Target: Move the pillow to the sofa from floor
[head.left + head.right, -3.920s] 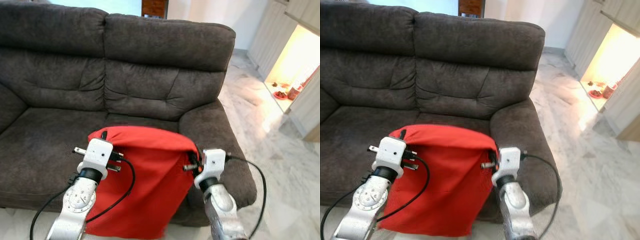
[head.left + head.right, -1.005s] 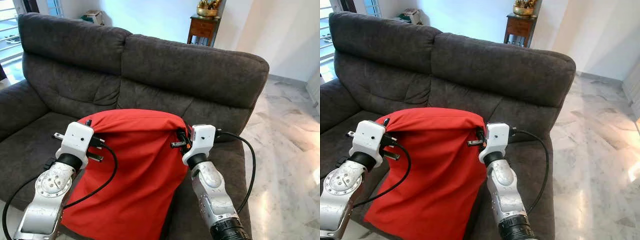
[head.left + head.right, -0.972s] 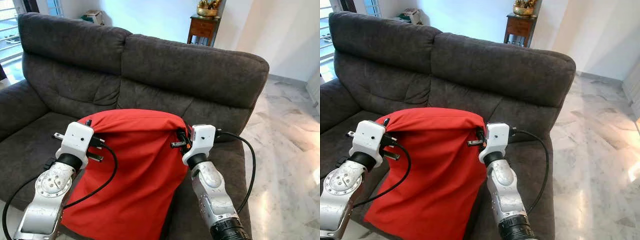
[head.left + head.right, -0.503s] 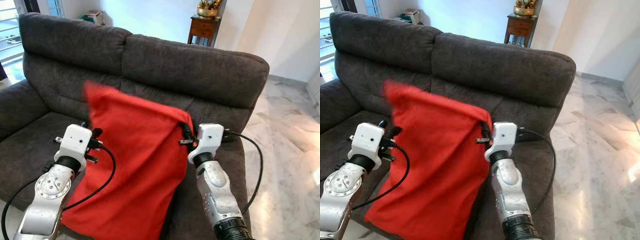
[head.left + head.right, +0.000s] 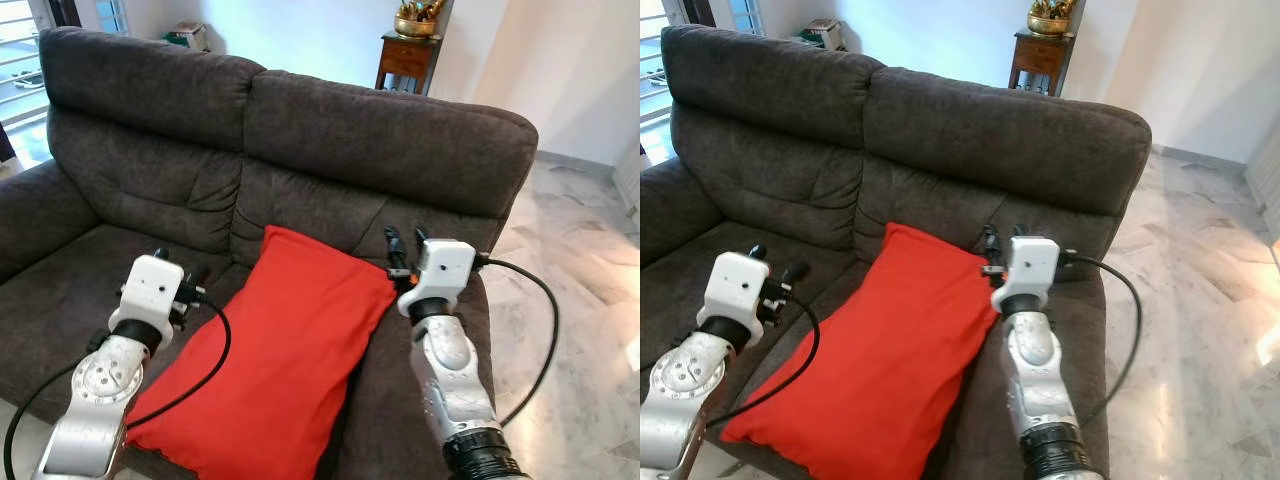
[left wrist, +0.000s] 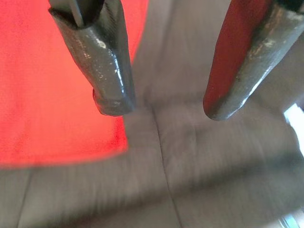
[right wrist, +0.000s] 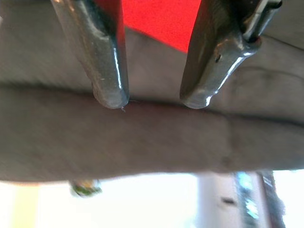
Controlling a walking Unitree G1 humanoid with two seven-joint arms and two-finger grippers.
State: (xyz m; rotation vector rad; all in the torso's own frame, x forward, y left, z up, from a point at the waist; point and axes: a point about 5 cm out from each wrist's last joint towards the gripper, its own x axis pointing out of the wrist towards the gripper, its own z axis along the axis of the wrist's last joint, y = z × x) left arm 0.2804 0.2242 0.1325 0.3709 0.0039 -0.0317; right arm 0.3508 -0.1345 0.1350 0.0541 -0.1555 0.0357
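Red pillow — smooth cloth, long rectangle — is lying tilted on the nubby dark-grey sofa seat, top corner leaning at the backrest. Left gripper and right gripper are hovering beside its upper corners — fingers spread, holding nothing.

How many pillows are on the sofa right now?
1. The red pillow lies on the sofa seat between the open left gripper and right gripper.

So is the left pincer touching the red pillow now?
Apart. In the left wrist view, the left pincer is open with grey sofa cushion between its fingers, and the red pillow lies beyond them.
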